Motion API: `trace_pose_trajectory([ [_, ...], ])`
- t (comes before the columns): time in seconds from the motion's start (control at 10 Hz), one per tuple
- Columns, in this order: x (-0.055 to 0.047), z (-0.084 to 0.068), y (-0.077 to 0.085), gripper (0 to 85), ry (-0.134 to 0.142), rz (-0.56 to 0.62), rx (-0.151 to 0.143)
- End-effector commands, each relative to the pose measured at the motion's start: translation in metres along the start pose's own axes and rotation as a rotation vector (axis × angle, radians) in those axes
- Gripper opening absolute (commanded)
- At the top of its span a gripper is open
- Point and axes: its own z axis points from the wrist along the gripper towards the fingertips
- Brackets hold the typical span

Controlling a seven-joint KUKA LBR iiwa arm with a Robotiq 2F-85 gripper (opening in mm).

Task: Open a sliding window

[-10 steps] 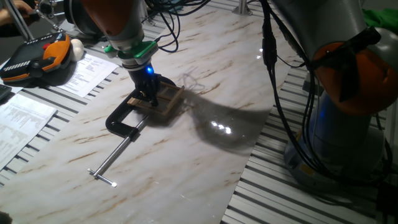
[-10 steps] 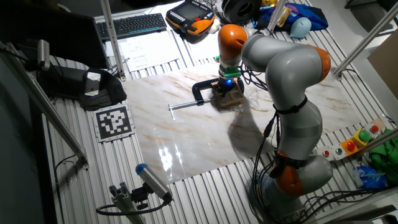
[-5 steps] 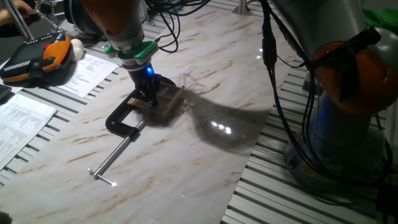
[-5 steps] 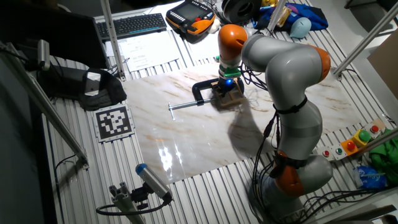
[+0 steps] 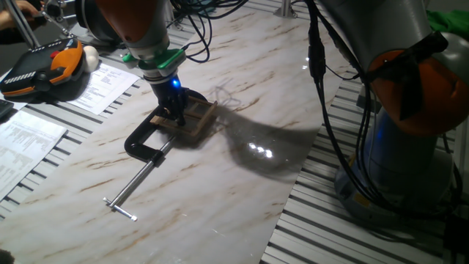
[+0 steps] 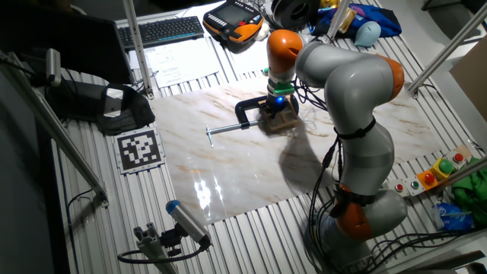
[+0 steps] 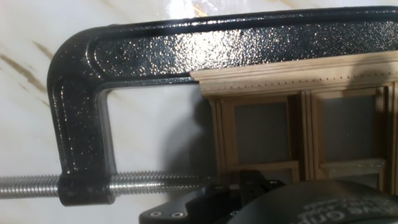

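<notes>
The sliding window (image 5: 196, 119) is a small tan wooden frame lying on top of a black C-clamp on the marble board. My gripper (image 5: 176, 114) points straight down onto the window's left part, its dark fingers close together with no gap showing. In the hand view the window (image 7: 298, 78) fills the right side, its panes divided by thin bars. The clamp (image 7: 81, 112) sticks out from under its left end, and my gripper (image 7: 256, 182) rests at the lower rail. From the other fixed view, gripper (image 6: 280, 106) and window (image 6: 284, 117) sit mid-board.
The clamp's steel screw rod (image 5: 135, 187) runs toward the board's front left. A teach pendant (image 5: 44, 66) and papers (image 5: 102, 84) lie at the left. My arm's base (image 5: 410, 125) stands on the right. A keyboard (image 6: 167, 30), a marker tag (image 6: 139, 148) and a button box (image 6: 437, 171) surround the board.
</notes>
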Motion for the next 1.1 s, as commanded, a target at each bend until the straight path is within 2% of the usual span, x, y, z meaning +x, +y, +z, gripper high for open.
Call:
trace_pose_trajectory([
  [0.0, -0.0005, -0.0004, 0.0, 0.0, 0.001, -0.001, 0.001],
  [1.0, -0.0051, -0.0028, 0.0001, 0.0, 0.003, -0.002, 0.014],
])
